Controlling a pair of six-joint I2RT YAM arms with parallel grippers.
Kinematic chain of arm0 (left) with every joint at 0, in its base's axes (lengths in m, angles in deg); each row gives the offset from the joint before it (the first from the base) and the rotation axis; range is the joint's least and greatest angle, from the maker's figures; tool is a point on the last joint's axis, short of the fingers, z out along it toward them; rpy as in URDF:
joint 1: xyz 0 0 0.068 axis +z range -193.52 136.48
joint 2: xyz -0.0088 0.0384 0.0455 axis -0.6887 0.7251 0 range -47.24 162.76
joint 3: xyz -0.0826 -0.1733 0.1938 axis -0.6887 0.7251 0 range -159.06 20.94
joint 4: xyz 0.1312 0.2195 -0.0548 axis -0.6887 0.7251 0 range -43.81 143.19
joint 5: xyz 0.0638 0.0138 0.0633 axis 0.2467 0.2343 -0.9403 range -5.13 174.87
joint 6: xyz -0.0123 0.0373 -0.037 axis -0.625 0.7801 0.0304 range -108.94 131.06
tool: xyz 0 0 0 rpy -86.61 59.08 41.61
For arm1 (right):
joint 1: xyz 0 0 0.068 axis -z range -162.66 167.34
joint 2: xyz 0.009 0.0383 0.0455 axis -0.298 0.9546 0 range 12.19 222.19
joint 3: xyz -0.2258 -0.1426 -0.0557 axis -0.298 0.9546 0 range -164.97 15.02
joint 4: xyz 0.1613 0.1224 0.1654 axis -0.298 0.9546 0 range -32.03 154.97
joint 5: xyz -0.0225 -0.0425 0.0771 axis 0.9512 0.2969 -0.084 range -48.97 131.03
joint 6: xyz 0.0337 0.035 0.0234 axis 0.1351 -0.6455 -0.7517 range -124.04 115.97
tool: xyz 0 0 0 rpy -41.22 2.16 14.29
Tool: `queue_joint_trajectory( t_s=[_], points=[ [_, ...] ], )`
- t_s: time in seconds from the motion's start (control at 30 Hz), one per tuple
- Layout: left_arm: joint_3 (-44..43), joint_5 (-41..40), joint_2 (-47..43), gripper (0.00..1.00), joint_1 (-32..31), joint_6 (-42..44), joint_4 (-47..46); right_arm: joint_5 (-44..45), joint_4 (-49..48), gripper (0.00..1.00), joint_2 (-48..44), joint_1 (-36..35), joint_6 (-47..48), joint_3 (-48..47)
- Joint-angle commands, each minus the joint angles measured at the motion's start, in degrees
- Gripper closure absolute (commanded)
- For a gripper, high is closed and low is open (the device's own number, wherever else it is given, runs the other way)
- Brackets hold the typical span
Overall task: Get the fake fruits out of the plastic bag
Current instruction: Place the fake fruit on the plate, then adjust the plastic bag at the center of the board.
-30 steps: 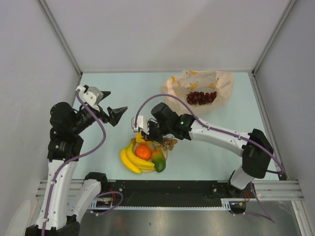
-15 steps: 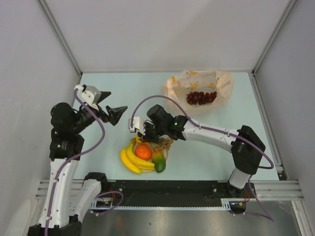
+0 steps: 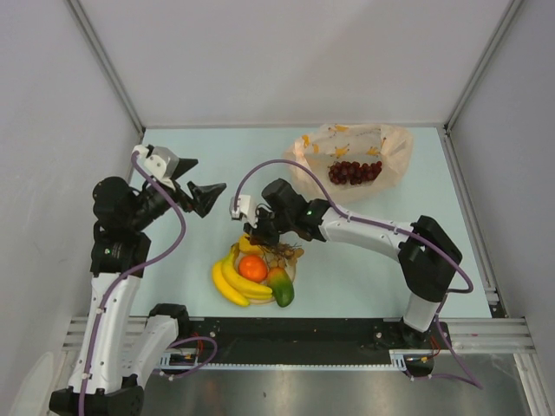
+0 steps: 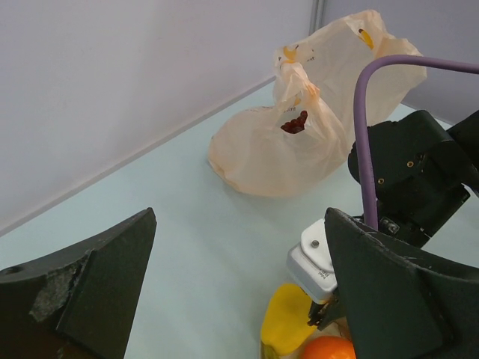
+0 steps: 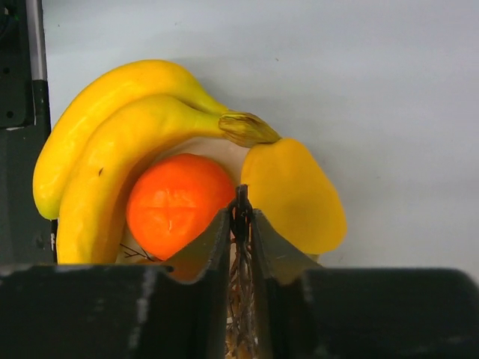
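Observation:
A yellow banana bunch [image 3: 232, 279], an orange ball [image 3: 252, 268], a yellow pepper piece [image 3: 249, 245] and a green-red mango [image 3: 279, 286] lie on a cream plate [image 5: 228, 153] near the front. My right gripper [image 3: 264, 239] hangs over the plate, shut on a thin brown twiggy stem [image 5: 241, 202] between the orange [image 5: 178, 202] and the pepper [image 5: 293, 194]. The peach plastic bag [image 3: 351, 156] lies at the back right with the dark red grapes [image 3: 354, 172] inside; the left wrist view shows the bag [image 4: 299, 142] too. My left gripper [image 3: 198, 179] is open and empty, raised left of the plate.
Grey walls close in the pale green table [image 3: 208, 156] on the left, back and right. The right arm [image 3: 373, 234] stretches across the table from its base at the front right. A purple cable [image 4: 364, 142] loops above the right wrist.
My right gripper has come down a little over the plate, the brown stem moving with it. The left arm has barely moved.

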Motion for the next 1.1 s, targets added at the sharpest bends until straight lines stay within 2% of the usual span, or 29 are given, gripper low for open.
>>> queue_joint_trajectory(
  t_s=[0.0,0.07,0.17,0.3,0.4,0.5,0.53,0.57,0.6,0.63,0.7,0.8,0.83,0.9,0.93,0.97,1.03,1.07],
  points=[
    [0.79,1.54,0.11,0.00,0.56,-0.68,-1.51,-2.28,-3.71,0.72,0.30,-0.04,-0.55,-0.34],
    [0.79,1.45,0.29,0.00,0.48,-0.59,-1.60,-3.34,-3.80,0.64,0.57,-0.48,-0.99,-0.34],
    [0.79,1.54,0.81,0.00,0.57,-0.59,-1.86,-3.69,-3.80,0.56,0.83,-1.27,-1.52,-0.34],
    [0.53,1.45,1.60,0.00,0.57,-0.51,-2.47,-2.29,-4.07,0.34,-0.22,-1.97,-3.01,-0.34],
    [0.00,1.45,2.13,0.00,0.56,-0.68,-3.35,-1.41,-2.58,0.23,-3.38,-1.97,-3.89,-2.00],
    [-1.14,-0.74,3.10,0.00,0.57,-1.56,-4.40,-2.29,3.12,0.18,-6.81,-1.89,-5.81,-5.34],
    [-1.41,-1.53,3.79,0.00,0.48,-1.56,-4.67,-3.25,4.97,0.17,-7.60,-1.71,-8.78,-9.18],
    [-1.93,-2.84,4.32,0.00,0.56,-1.47,-4.67,-6.56,9.25,0.13,-8.83,-1.45,-9.68,-11.05],
    [-3.15,-3.55,4.85,0.00,0.57,-1.47,-4.67,-7.90,11.47,0.05,-9.45,-1.01,-10.39,-13.42],
    [-3.86,-4.17,6.07,0.00,0.57,-1.56,-4.67,-8.78,13.40,0.03,-10.24,-0.75,-11.09,-17.01],
    [-6.40,-5.75,7.57,0.00,0.57,-3.05,-4.76,-9.06,16.67,0.03,-13.48,0.74,-11.80,-19.58],
    [-10.62,-5.67,11.44,0.00,0.48,-3.85,-4.67,-8.01,14.75,0.04,-19.09,4.60,-13.73,-19.94],
    [-11.86,-5.15,12.75,0.00,0.30,-4.02,-4.50,-7.05,14.22,0.05,-20.25,7.84,-14.08,-19.86],
    [-15.36,-3.48,16.44,0.00,-0.92,-3.76,-4.15,-2.75,13.16,0.15,-23.32,11.54,-15.23,-19.16],
    [-16.43,-2.34,17.50,0.00,-1.97,-2.37,-3.36,-1.42,12.81,0.20,-24.56,15.74,-15.49,-18.37],
    [-17.48,-2.24,18.64,0.00,-4.94,-2.00,-3.01,0.94,11.76,0.26,-25.61,18.13,-15.58,-17.23],
    [-19.95,-0.41,22.25,0.00,-8.73,3.94,-1.34,3.59,10.53,0.36,-28.94,22.09,-14.88,-11.44],
    [-20.65,-0.22,23.65,0.00,-13.19,5.72,1.02,4.73,9.30,0.55,-29.57,26.11,-14.97,-9.33]
  ],
)
